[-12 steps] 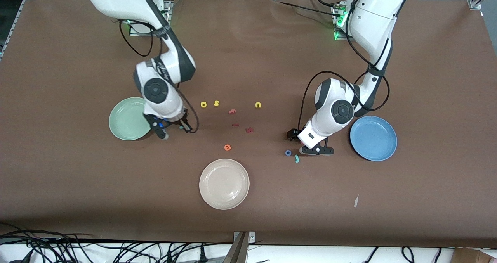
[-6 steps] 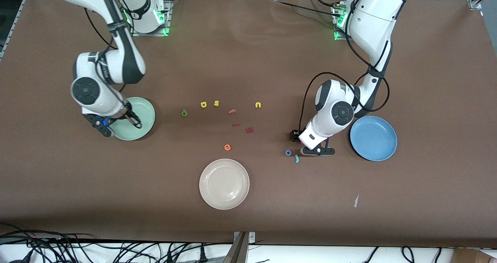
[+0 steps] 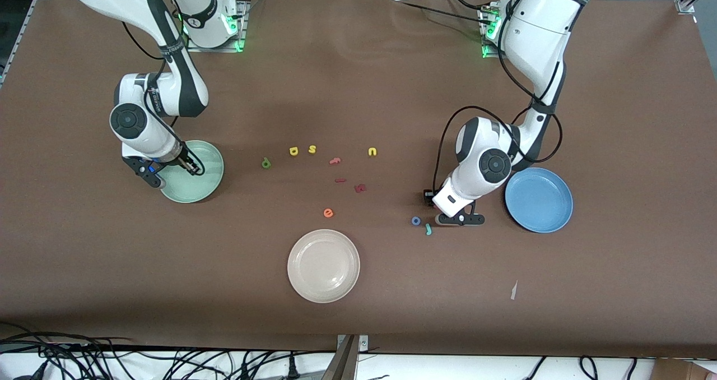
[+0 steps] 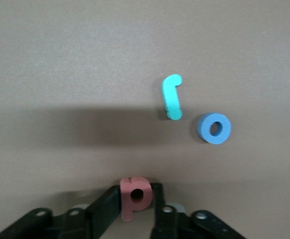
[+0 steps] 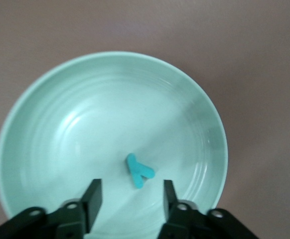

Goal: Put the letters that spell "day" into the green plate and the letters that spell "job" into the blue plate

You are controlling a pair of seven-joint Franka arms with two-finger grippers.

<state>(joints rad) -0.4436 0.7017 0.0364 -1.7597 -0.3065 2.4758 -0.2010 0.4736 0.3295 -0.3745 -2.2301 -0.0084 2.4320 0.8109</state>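
Glossy green plate (image 5: 45, 99); matt foam "b" (image 4: 134, 195); matt brown table (image 3: 392, 301).

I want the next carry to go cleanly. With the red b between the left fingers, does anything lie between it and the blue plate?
Nothing visible does. The left gripper closes on the red b; bare table runs to the blue plate.

"y" (image 5: 139, 171) in green plate (image 5: 45, 99)

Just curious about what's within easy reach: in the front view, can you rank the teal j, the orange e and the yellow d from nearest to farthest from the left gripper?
From the left gripper:
1. Teal j, right beside it.
2. Orange e, mid-table, above the cream plate.
3. Yellow d, farther toward the right arm's end.
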